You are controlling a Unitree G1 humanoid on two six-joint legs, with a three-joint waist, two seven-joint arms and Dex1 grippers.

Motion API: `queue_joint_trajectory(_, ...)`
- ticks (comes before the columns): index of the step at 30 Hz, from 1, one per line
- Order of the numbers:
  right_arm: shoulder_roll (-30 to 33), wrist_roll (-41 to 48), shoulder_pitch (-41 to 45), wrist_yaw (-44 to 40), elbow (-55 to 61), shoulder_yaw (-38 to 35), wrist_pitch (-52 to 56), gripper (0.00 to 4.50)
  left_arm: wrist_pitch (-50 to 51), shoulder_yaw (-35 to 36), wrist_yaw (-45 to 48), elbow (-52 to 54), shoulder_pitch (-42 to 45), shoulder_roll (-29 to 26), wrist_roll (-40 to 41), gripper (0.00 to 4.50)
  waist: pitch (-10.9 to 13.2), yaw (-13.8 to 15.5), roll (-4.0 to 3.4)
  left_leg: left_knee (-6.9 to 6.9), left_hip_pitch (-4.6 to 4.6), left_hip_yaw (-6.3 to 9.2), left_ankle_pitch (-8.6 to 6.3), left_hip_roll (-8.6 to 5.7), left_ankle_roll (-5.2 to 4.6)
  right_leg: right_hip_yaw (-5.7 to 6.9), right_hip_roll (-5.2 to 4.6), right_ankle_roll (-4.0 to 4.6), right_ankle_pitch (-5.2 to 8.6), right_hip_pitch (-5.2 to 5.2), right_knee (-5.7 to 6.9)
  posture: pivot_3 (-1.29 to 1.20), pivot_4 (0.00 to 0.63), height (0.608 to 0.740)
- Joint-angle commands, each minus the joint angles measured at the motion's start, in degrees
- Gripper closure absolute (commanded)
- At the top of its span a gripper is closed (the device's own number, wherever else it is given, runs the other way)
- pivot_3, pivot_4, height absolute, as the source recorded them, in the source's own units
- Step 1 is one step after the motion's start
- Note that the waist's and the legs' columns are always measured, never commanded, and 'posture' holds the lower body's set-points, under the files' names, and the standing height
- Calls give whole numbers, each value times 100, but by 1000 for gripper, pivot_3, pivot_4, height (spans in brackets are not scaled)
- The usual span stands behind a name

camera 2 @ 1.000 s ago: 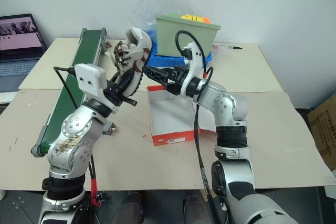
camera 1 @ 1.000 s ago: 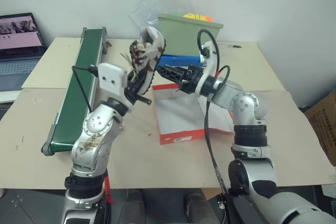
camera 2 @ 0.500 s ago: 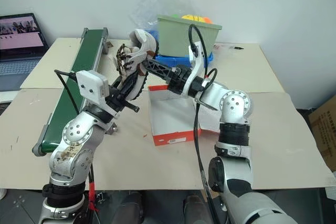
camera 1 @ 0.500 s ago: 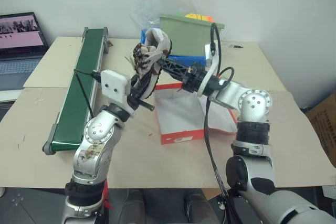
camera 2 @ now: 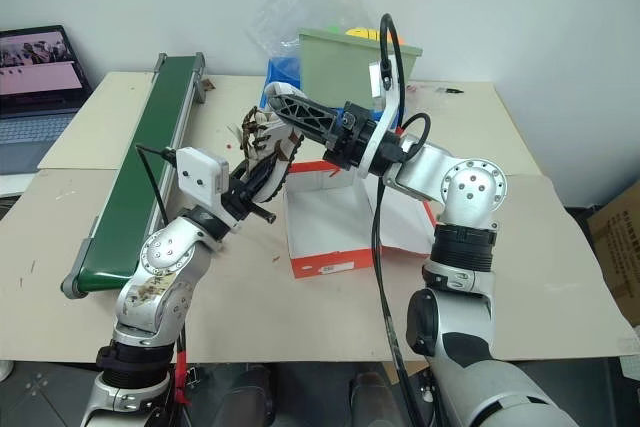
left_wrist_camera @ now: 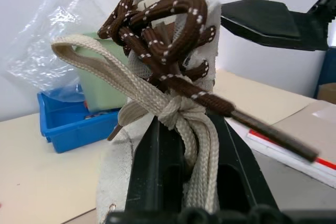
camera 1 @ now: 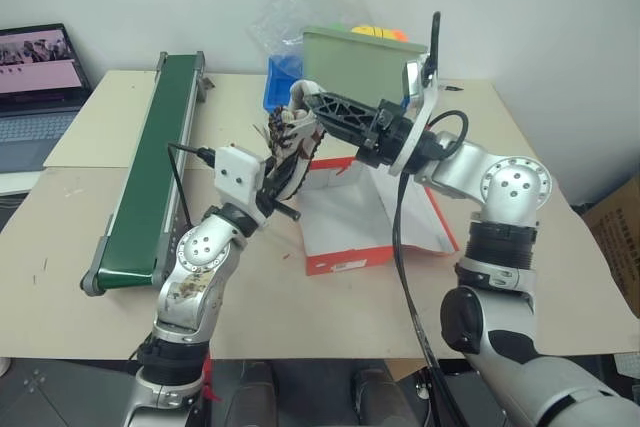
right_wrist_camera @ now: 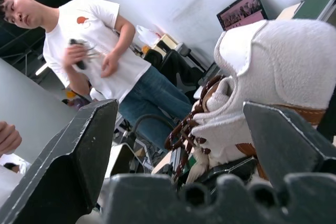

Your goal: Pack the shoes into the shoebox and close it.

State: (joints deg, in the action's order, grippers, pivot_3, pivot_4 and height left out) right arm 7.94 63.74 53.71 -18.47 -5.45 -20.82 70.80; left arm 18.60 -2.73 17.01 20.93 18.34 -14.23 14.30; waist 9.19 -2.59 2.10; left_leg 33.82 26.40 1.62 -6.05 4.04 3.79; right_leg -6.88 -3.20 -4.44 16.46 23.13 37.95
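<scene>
Since a second ago, left end effector (camera 1: 287,169), clamped on shoes (camera 1: 293,139), sank toward shoebox (camera 1: 345,219); right end effector (camera 1: 318,105), fingers spread wide, empty, rose beside them.

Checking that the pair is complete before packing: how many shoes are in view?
1 for certain: a shoe held up in the left gripper, above the open shoebox's left side. A second may be bundled behind it; I cannot tell.
</scene>
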Motion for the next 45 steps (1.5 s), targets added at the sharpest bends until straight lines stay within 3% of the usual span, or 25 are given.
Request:
queue_joint_trajectory(1, 50, 19, 120, -42, 91, 86, -185, 0, 80, -65, 2, 546, 125, 16, -4, 4218, 0, -2, 0, 0, 0, 0, 0, 0, 0, 0, 0, 0, 0, 0, 0, 0, 150, 740)
queue_joint_trajectory(11, 580, -82, 102, -429, -183, 211, -187, 0, 279, 652, 119, 656, 238, -498, 102, 4218, 1, -2, -1, -1, 0, 0, 0, 0, 0, 0, 0, -1, 0, 1, -1, 0, 150, 740)
queue_joint_trajectory(24, 568, -448, 223, -708, -427, 443, -593, 0, 600, 162, -151, 1100, 208, -55, 50, 4218, 1, -1, 0, -1, 1, 0, 0, 0, 0, 0, 0, -1, 0, 0, -5, 0, 150, 740)
queue_joint_trajectory(37, 505, -667, 489, -926, -806, 444, -834, 0, 420, -220, -223, 1121, -346, 110, -221, 4218, 1, 6, -2, -1, 1, 0, 0, 0, 0, 0, 0, -1, 0, 1, -6, 0, 150, 740)
queue_joint_trajectory(45, 405, -916, 449, -977, -768, 628, -939, 0, 396, -346, -179, 1042, 13, 150, -369, 4218, 2, 4, -2, -1, 1, 0, 0, 0, 0, 0, 0, -1, 0, 1, -5, 0, 150, 740)
